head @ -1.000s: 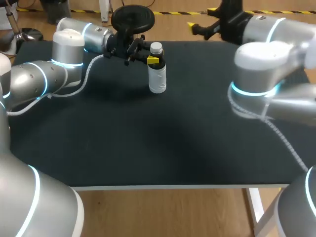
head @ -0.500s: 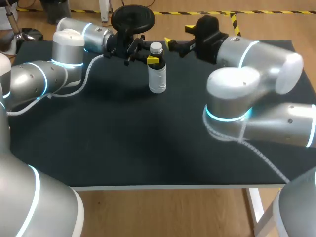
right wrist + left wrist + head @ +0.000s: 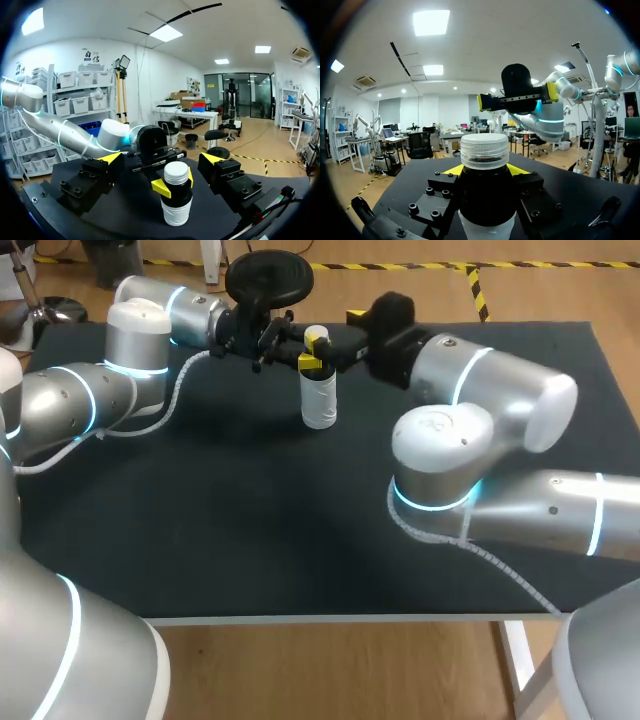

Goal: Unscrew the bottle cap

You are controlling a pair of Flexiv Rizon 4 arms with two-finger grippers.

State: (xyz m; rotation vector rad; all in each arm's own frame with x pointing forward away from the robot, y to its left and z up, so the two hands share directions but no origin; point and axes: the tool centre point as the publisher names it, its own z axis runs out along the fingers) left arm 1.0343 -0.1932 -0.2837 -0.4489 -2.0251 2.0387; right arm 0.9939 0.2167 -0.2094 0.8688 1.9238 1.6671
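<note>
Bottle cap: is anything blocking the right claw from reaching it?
Nothing visible does. The open right gripper faces the cap with only air between them. The left gripper clamps the bottle below the cap, not over it.

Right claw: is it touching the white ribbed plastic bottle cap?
Apart. The right wrist view shows the right claw open wide, with clear gaps on both sides of the white ribbed plastic cap.
</note>
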